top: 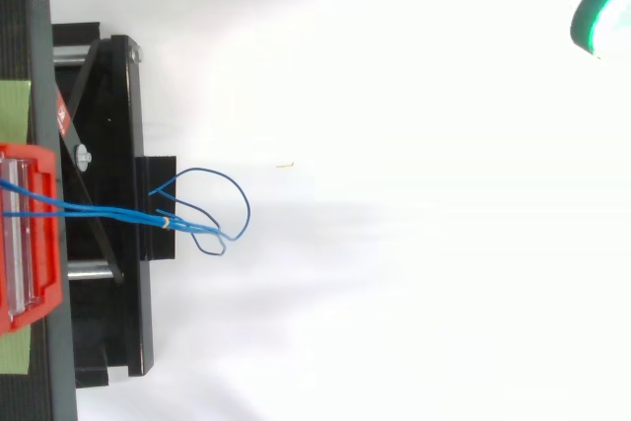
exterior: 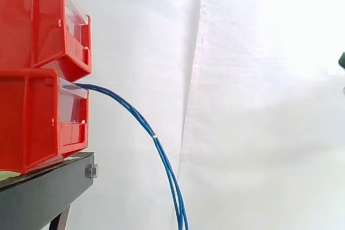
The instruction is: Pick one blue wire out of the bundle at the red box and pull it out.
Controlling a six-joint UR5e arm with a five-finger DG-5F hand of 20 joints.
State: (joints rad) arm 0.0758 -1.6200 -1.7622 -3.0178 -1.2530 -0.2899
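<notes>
Side view: blue wires [exterior: 156, 138] leave the lower red bin [exterior: 32, 117] on the black stand [exterior: 43, 192] and arc down to the right. The strands run tight together, bound by a small white tie [exterior: 155, 136]. Risk: the grasp catches two strands, or the tie drags the whole bundle along.

Top view: the wires end in loops [top: 240, 206] just right of the stand. The hand [top: 603, 9] sits at the far right corner, well apart from them, and its grasp state is unreadable. The loops could tangle on a pull, and a hard tug could shift the bin.

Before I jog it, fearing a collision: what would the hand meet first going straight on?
Likely nothing near: free space from the hand to the blue wires at the bin; depth unclear.
</notes>
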